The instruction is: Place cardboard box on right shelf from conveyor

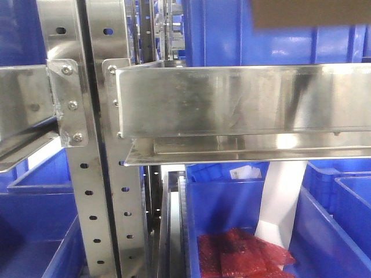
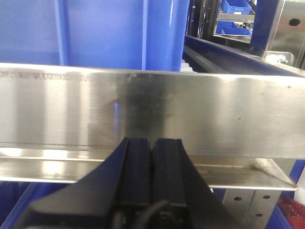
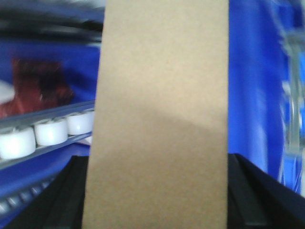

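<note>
One right shelf (image 1: 243, 107) of polished steel was seen bolted to perforated uprights (image 1: 107, 191), above blue bins (image 1: 232, 214). The cardboard box (image 3: 159, 119) was held upright, clamped in the right pincer (image 3: 157, 200), high over the shelf. The left pincer (image 2: 152, 167) was pressed fully closed, empty, before the rail.

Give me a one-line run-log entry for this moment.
phase: carry | right gripper: shut on cardboard box | left gripper: shut, empty, facing right shelf | box: above shelf rail, not placed
</note>
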You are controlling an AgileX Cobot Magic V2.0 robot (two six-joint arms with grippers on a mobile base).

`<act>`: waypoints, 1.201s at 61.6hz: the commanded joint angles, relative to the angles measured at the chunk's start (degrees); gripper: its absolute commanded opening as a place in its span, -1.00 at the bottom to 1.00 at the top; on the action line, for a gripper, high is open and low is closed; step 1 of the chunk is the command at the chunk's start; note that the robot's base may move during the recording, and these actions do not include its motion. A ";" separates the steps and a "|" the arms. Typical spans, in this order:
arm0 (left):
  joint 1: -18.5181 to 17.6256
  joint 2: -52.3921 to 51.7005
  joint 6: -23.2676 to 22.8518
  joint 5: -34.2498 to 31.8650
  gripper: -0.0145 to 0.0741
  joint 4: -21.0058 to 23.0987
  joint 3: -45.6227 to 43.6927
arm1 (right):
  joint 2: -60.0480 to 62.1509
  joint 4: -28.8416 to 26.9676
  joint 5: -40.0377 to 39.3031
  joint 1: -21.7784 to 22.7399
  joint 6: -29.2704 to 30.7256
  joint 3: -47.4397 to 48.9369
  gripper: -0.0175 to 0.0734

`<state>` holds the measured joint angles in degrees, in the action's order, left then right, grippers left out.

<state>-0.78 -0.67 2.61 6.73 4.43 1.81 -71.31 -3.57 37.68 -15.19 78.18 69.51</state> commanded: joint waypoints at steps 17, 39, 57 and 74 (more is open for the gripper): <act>0.10 -0.86 0.02 -4.96 -0.94 0.34 0.55 | -7.91 -9.21 -14.07 6.18 8.27 2.06 -0.17; 0.10 -0.86 0.02 -4.96 -0.94 0.34 0.55 | -13.41 -13.13 -16.02 7.58 7.88 2.06 -0.01; 0.10 -0.86 0.02 -4.96 -0.94 0.34 0.55 | -13.06 -13.55 -14.98 7.64 1.84 2.06 0.77; 0.10 -0.86 0.02 -4.96 -0.94 0.34 0.55 | -10.11 -15.06 -8.46 7.64 -7.86 2.06 0.77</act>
<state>-0.78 -0.67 2.61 6.73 4.43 1.81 -85.40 -16.41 30.52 -7.86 74.49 69.51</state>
